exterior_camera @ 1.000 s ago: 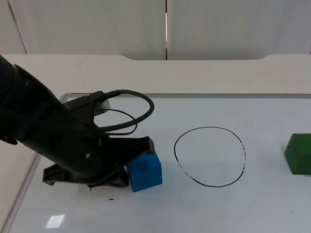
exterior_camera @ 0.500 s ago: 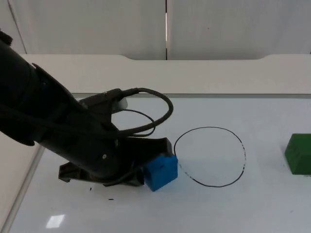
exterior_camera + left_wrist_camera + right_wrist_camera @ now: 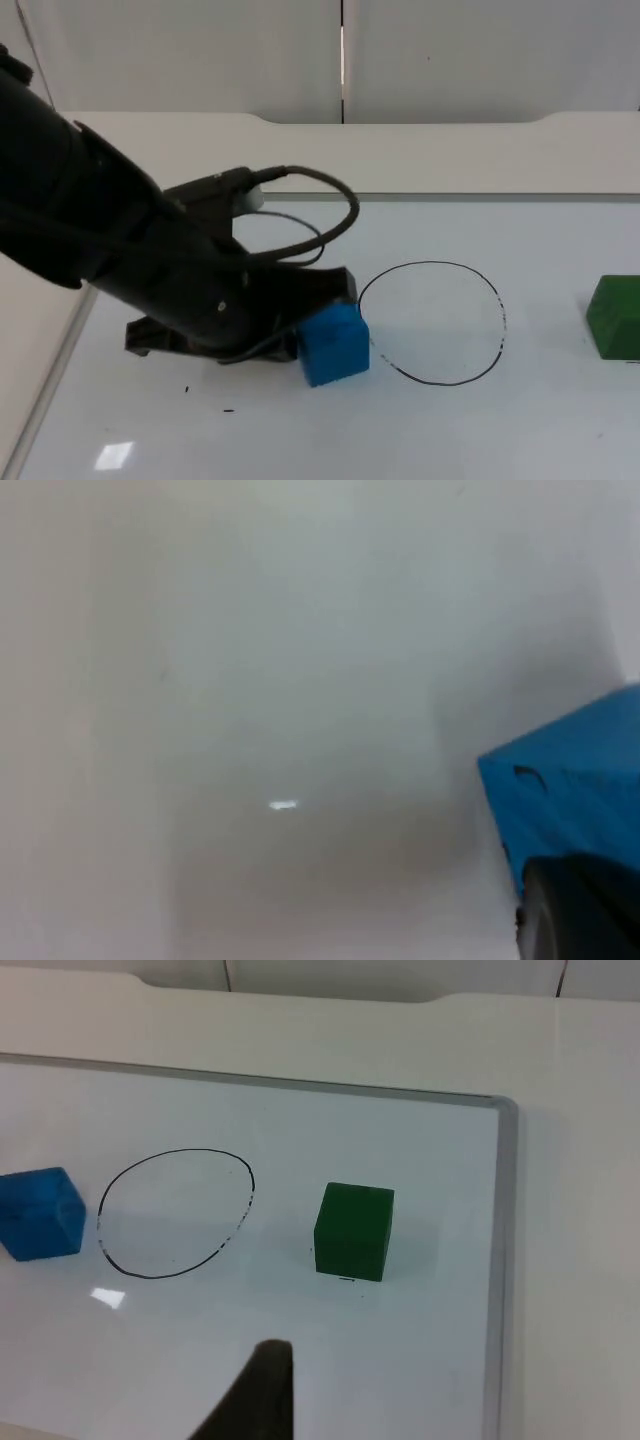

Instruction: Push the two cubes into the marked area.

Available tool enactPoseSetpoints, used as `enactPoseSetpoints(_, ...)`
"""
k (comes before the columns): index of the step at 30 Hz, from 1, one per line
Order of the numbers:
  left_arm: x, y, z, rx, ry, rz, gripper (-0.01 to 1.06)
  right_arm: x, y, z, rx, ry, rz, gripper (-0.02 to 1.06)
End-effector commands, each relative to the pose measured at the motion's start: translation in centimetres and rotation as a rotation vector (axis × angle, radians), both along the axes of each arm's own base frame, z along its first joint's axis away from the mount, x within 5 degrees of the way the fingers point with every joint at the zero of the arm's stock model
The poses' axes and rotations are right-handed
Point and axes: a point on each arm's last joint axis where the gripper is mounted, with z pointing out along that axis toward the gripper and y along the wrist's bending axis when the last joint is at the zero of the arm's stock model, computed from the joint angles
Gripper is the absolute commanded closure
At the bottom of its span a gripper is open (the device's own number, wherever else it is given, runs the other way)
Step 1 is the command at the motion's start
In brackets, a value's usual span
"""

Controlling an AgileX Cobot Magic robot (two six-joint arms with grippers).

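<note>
While left hand [image 3: 300, 335] presses on blue cube [image 3: 334, 344] beside circle [image 3: 432, 322], grip state unclear; green cube [image 3: 614, 315] sits apart.

Top view looking down and forward across the whiteboard [image 3: 560, 440], left wrist view close against the blue cube [image 3: 570, 790], right wrist view farther back, sharing the drawn circle [image 3: 176, 1213]

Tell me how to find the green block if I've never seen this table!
Start at the whiteboard and find the black circle drawn on it. The green cube sits alone past the circle, on the side away from the left gripper, near the board's edge. The blue cube is the other colour and sits against that gripper, just outside the circle.
</note>
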Motion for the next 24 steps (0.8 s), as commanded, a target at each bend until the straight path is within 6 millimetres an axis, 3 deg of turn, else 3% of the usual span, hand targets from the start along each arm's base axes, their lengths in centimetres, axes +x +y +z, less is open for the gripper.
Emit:
enactPoseSetpoints(1,0.3,-0.4,0.4,-0.019,-0.009,0.005,1.05,0.0,0.0,-0.1,-0.007,-0.009,-0.008,-0.01)
enactPoseSetpoints(24,-0.5,-1.8,-0.8,-0.003,0.018,-0.023,1.05,0.0,0.0,-0.1,-0.007,-0.009,-0.008,-0.01)
